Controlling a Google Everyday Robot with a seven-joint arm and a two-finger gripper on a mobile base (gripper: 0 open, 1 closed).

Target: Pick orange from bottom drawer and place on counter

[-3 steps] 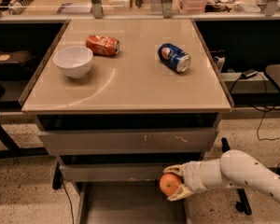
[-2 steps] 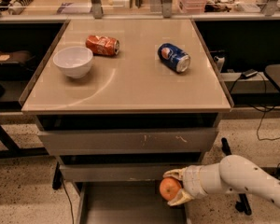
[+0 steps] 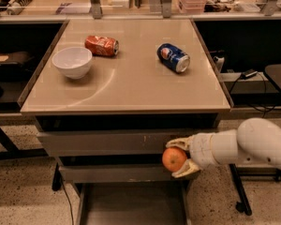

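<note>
The pincer [image 3: 174, 159], gripping the orange [image 3: 173, 160], has risen clear of the bottom drawer [image 3: 131, 206]; lifting it onto the tabletop [image 3: 131, 81] comes next.

Two cans [image 3: 101, 46] [image 3: 173, 57], one bowl [image 3: 72, 62], one orange [image 3: 174, 159], one hand [image 3: 173, 160] before three drawers [image 3: 107, 143]

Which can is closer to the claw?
The blue can, right of the red can; the claw, holding the orange, is below the counter, front right.
</note>
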